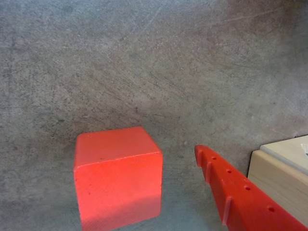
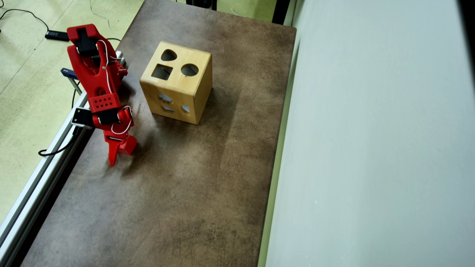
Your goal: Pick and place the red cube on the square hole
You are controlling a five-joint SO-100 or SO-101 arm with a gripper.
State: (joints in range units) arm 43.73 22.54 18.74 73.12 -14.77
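One red cube (image 2: 128,145) sits low on the table (image 2: 185,193), well apart from the box (image 2: 193,87) and off its lower-left corner in the overhead view, close to the table's left edge. The gripper (image 2: 119,151) hangs right over it at the end of the red arm (image 2: 97,74), which reaches down along the box's left side. In the wrist view the cube (image 1: 118,178) fills the lower left, and a single red finger (image 1: 236,197) lies between it and the box (image 1: 281,180), whose corner shows at the right edge. A strip of bare table separates that finger from the cube, so the two are not touching there. The other finger is out of sight in the wrist view, but the tool is open and not holding anything. On the box's top face the square hole (image 2: 162,72) lies nearest the arm, with a round hole (image 2: 189,69) beside it, farther from the arm, and a heart-like hole (image 2: 169,55) just beyond it toward the far edge. More cutouts show on the box's near side face.
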